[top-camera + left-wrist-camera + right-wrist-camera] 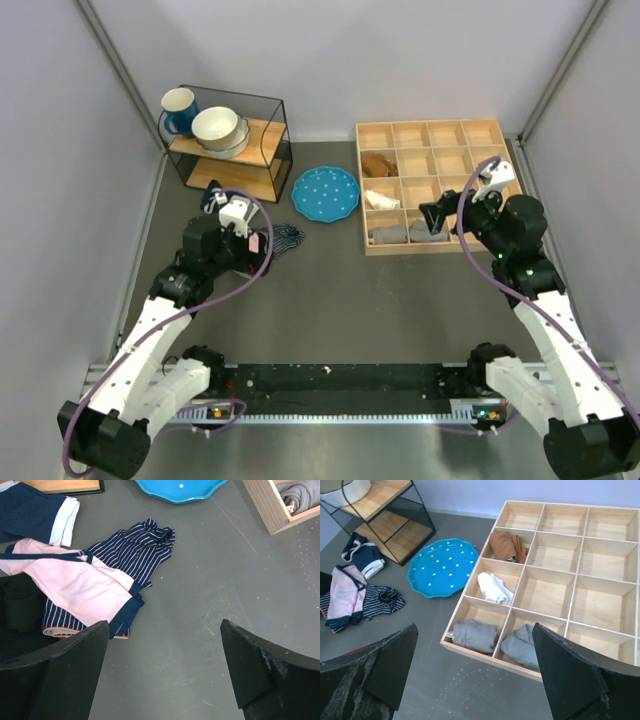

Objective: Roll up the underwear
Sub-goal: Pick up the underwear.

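Your left hand hangs over the tabletop with its fingers spread wide and nothing between them. The underwear lies flat just up and to the left of the gap, near the left finger. You cannot tell from the wrist view whether the cloth touches that finger. The pink cloth rests partly on top of the striped garment, and its dark trim runs along the edge nearest the hand. A navy garment with a white band sits just beyond it, and the blue plate is farther off.

Your right hand is also open and holds nothing. It hovers near the front left corner of the wooden tray, well apart from the underwear. In the tray's front row, two grey rolls fill neighbouring compartments. A white cloth lies in the compartment behind the left roll, and a brown cloth in the one behind that.

From above, the wire shelf stands at the back left, holding a mug and a bowl.
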### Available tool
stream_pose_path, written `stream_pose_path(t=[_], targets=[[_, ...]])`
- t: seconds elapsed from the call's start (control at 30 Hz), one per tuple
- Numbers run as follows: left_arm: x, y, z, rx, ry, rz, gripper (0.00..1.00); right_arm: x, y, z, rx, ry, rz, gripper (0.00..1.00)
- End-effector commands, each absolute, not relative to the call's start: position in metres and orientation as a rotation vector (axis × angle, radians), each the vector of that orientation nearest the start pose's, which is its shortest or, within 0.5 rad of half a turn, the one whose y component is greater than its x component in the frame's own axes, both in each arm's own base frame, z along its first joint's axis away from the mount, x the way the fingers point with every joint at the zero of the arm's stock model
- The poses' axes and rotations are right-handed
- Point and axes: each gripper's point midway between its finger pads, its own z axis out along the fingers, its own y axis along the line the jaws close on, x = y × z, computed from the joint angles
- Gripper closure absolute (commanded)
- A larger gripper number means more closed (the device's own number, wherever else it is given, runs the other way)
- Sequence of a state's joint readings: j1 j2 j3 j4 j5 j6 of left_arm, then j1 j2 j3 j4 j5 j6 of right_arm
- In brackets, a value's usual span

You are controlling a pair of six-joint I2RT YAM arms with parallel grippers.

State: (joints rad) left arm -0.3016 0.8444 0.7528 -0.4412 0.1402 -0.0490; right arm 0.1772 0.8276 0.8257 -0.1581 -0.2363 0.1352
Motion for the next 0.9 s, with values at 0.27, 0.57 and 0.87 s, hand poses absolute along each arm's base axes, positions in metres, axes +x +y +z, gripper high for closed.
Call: stream_pose_path(t=[0.27, 0.57, 0.87], targets=[[0.270, -0.118, 0.196, 0.380, 2.029, -0.395, 0.01, 0.301, 0.139, 0.283, -0.478, 1.677, 0.603, 0.01], [0.273, -0.115, 0.191, 0.349, 2.053, -0.382, 0.01, 0.281, 0.148, 0.251, -0.781, 1.640, 0.573, 0.01], [0.307, -0.079, 0.178, -0.068, 2.117, -0.629, 0.01, 0.271, 0.150, 0.244, -0.863, 1.638, 0.584, 0.01]])
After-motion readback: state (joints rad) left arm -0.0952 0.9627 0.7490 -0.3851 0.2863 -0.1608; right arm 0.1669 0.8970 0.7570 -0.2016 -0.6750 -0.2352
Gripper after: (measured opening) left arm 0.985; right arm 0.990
